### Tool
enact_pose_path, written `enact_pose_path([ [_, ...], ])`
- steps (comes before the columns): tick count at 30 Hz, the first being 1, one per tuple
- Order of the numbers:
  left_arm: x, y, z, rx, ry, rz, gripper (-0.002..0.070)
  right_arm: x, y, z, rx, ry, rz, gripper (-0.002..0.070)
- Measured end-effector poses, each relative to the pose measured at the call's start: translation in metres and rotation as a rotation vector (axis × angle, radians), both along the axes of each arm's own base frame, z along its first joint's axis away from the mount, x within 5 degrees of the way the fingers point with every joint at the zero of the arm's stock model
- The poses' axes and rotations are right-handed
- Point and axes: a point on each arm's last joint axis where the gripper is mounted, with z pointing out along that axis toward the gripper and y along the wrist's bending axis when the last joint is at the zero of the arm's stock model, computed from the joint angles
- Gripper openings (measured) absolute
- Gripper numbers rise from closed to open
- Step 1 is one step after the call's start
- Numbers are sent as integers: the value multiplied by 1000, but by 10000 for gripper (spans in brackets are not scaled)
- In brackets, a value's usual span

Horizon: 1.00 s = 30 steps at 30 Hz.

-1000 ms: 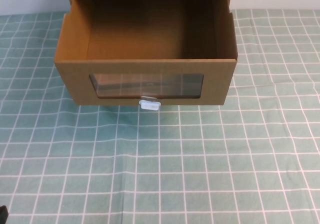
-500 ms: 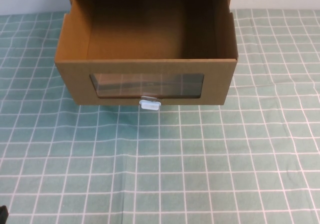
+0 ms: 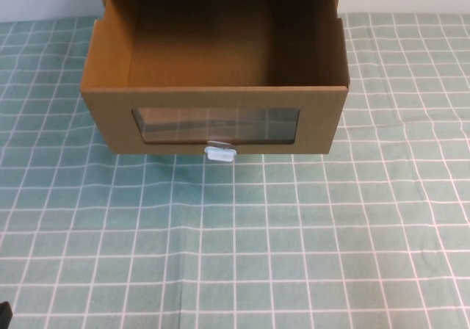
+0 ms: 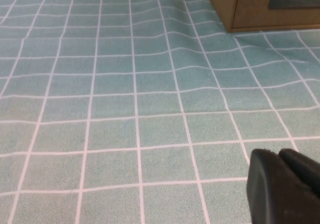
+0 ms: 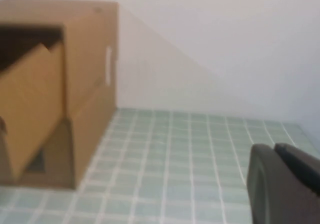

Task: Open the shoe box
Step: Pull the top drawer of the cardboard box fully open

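The brown cardboard shoe box stands at the back middle of the table. Its drawer is pulled out toward me and I see an empty inside. On the drawer front are a clear window and a small white pull tab. My left gripper is shut and empty, low over the cloth, with a corner of the box far ahead of it. My right gripper is also shut and empty, off to the side of the box. Neither gripper touches the box.
A green cloth with a white grid covers the table, slightly wrinkled near the box. A plain white wall rises behind the box. A small dark part shows at the near left corner of the high view.
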Motion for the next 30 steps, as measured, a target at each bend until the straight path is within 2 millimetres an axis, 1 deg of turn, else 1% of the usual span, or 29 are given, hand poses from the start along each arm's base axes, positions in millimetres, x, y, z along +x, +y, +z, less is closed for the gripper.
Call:
enact_pose_path([
  [4,0,0,0,0,0,0,-6,-3,-4,-42,1,74,-69,-13],
  [10,0,0,0,0,-1,0,-6,-8,-7,-97,-14,203,-114,-13],
  [12,0,0,0,-1,-4,0,-6,-9,-7,-112,12,269,-120,-13],
  [15,0,0,0,-1,-4,0,-5,-9,-7,-117,14,309,-120,-13],
  [22,0,0,0,-1,-4,0,-6,-10,-5,-117,-2,310,-78,-13],
  [30,0,0,0,-1,-4,0,-6,-9,-5,-117,9,303,-70,-14],
])
